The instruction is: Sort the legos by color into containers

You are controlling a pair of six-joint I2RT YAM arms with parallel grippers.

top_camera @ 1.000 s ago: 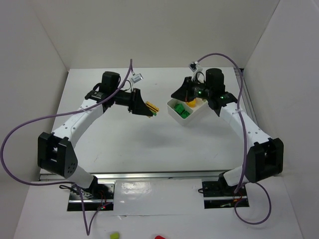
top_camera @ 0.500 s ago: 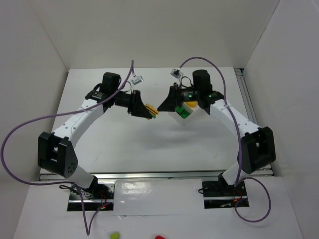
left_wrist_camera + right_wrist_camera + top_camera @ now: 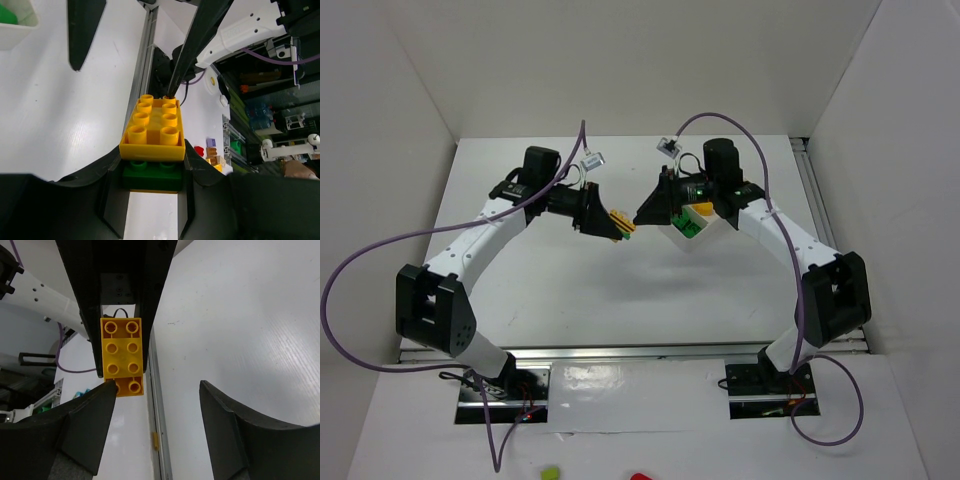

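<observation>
While left claw (image 3: 152, 172) grips stacked yellow-on-green bricks (image 3: 152, 131), right claw (image 3: 157, 390) gapes open.

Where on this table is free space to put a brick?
Bare: the wide near-middle of the table, and the far strip by the back wall. Crowded: the centre, where the left gripper holds bricks facing the right gripper, beside the tray.

White table (image 3: 620, 300), white walls (image 3: 620, 60) on three sides; beyond, possibly cluttered shelving (image 3: 280, 105).
</observation>
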